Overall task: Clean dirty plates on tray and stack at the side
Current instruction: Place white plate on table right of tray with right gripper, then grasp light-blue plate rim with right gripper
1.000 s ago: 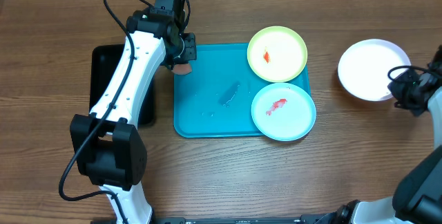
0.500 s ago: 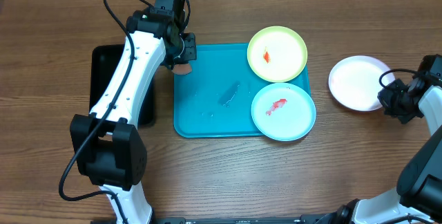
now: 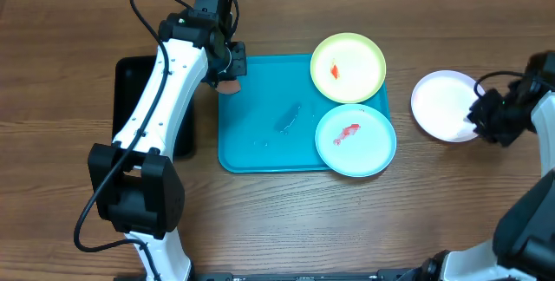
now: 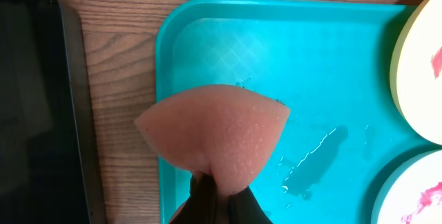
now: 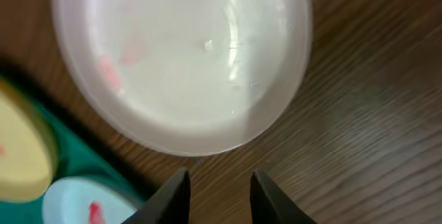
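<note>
My right gripper stands partly open and empty just beside the white plate on the table right of the tray, so I fear a finger could push the plate, while the left gripper pinches the pink sponge.

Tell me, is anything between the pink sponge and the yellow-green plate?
Nothing visible is. The sponge hangs at the left edge of the tray, and only bare tray with a thin wet streak lies between it and the yellow-green plate. The light blue plate sits beside that path, not in it.
</note>
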